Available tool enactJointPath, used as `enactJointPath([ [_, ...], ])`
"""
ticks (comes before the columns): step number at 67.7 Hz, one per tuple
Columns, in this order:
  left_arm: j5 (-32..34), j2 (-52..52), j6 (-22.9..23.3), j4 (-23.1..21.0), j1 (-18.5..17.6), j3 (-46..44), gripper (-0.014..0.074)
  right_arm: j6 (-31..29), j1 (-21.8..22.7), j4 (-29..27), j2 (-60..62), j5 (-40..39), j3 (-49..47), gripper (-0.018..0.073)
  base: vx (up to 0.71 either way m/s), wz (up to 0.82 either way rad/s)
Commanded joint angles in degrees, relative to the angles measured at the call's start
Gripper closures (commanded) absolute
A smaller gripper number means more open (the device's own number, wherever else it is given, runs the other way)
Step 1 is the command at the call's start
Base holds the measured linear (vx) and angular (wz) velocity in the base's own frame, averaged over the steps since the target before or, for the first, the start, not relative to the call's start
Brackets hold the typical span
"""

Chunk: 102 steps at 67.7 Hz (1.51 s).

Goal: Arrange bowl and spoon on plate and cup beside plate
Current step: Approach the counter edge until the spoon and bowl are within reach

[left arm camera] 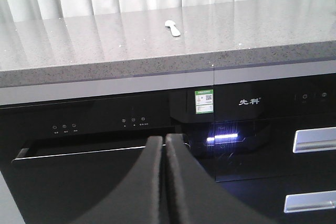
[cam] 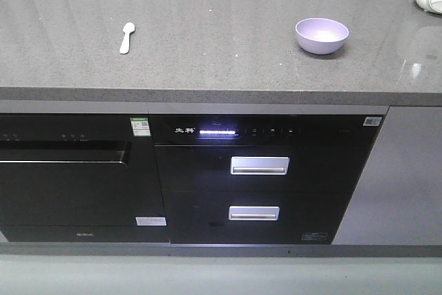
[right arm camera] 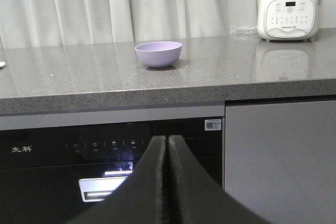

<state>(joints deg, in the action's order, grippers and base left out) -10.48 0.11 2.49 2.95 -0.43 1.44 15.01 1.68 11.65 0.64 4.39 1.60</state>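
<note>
The lavender bowl (cam: 322, 35) (right arm camera: 158, 54) stands upright on the grey counter at the right. The pale spoon (cam: 126, 37) (left arm camera: 172, 28) lies on the counter at the left, scoop toward the back. The plate and the cup are out of view. My left gripper (left arm camera: 165, 139) is shut with nothing in it, above counter height, short of the spoon. My right gripper (right arm camera: 167, 138) is shut and empty too, held above counter height, short of the bowl. Neither gripper appears in the front view.
A grey stone counter (cam: 221, 39) runs across, with a white blender base (right arm camera: 290, 17) at its far right. Below it are a black dishwasher front (cam: 69, 170), a black drawer unit with two silver handles (cam: 259, 165) and a grey cabinet door (right arm camera: 281, 156). White curtains hang behind.
</note>
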Motion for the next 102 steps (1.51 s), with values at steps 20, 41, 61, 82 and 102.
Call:
enactJointPath([
  [20, 4.14, 0.92, 0.69, -0.16, 0.08, -0.43, 0.0603, -0.15, 0.39, 0.62, 0.59, -4.39, 0.23, 0.0562, 0.08, 0.0],
  [41, 4.14, 0.92, 0.69, -0.16, 0.08, -0.43, 0.0603, -0.15, 0.39, 0.62, 0.59, -4.39, 0.23, 0.0562, 0.07, -0.01],
  [61, 4.14, 0.92, 0.69, -0.16, 0.08, -0.43, 0.0603, -0.15, 0.39, 0.62, 0.59, -4.39, 0.23, 0.0562, 0.07, -0.02],
  [82, 4.14, 0.92, 0.69, -0.16, 0.08, -0.43, 0.0603, -0.15, 0.39, 0.62, 0.59, -4.39, 0.23, 0.0562, 0.07, -0.04],
  [102, 4.14, 0.92, 0.69, -0.16, 0.08, -0.43, 0.0603, -0.15, 0.39, 0.62, 0.59, -4.39, 0.23, 0.0562, 0.07, -0.03],
])
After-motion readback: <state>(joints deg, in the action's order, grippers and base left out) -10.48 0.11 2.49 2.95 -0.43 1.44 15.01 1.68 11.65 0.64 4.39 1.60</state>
